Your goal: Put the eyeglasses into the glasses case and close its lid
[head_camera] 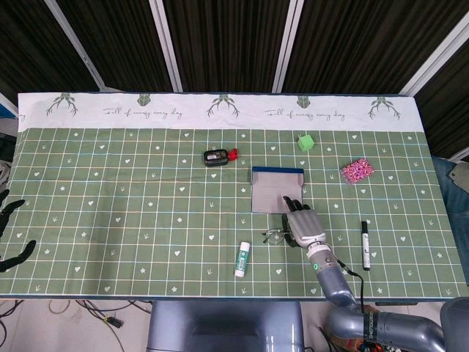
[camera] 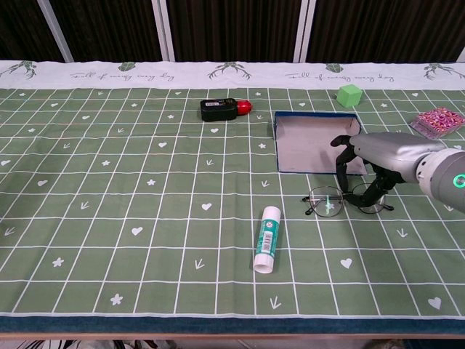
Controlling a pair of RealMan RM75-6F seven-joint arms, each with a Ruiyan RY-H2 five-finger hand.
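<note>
Odds and ends on the green-checked counter

Glue stick near the front; black-and-red device, green cube, pink packet further back; marker far right.

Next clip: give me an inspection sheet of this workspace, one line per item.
Surface: green gridded tablecloth, white printed band at the far edge.
Job's things: eyeglasses on the cloth; glasses case open just behind them.
Clutter: glue stick, black device, green cube, pink packet, marker.
Hands: right hand over the eyeglasses, fingers down around them, grip unclear; left hand at the table's left edge, holding nothing.
Cables: some below the table's front edge.
Surroundings: dark slatted panels.
</note>
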